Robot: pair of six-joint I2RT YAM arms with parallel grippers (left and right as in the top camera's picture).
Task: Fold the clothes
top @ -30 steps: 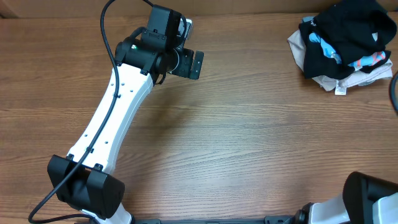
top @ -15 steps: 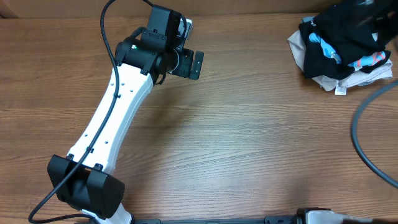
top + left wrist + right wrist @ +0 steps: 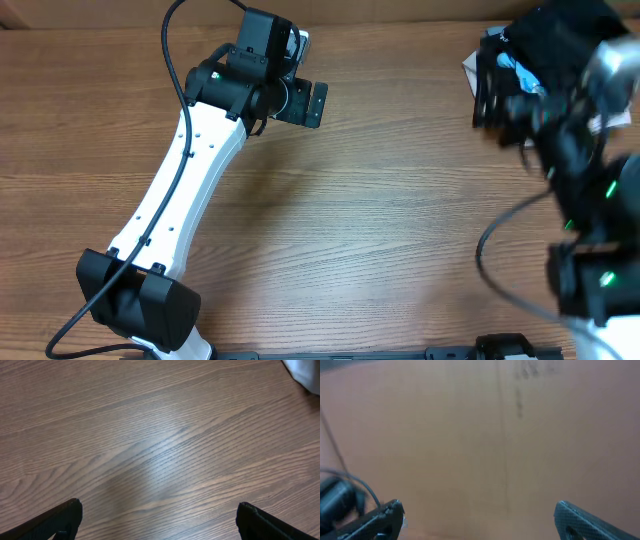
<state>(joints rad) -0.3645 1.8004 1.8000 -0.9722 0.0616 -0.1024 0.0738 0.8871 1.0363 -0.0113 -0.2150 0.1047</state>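
The black polo shirt (image 3: 556, 24) lies crumpled on a pile at the table's far right corner, partly hidden by my right arm. My right gripper (image 3: 493, 92) is blurred in the overhead view and hovers at the pile's left edge. In the right wrist view it (image 3: 477, 515) is open and empty, facing a blurred brown surface. My left gripper (image 3: 306, 102) is at the far left-centre, well away from the shirt. In the left wrist view it (image 3: 159, 517) is open and empty over bare wood.
A light-blue garment (image 3: 512, 63) and a pale one (image 3: 468, 66) sit in the same pile. A pale cloth corner (image 3: 302, 371) shows at the top right of the left wrist view. A dark cable (image 3: 340, 491) shows at the left of the right wrist view.
My right arm has swung down and left from beyond the top right corner and now covers much of the clothes pile. My left arm has not moved.
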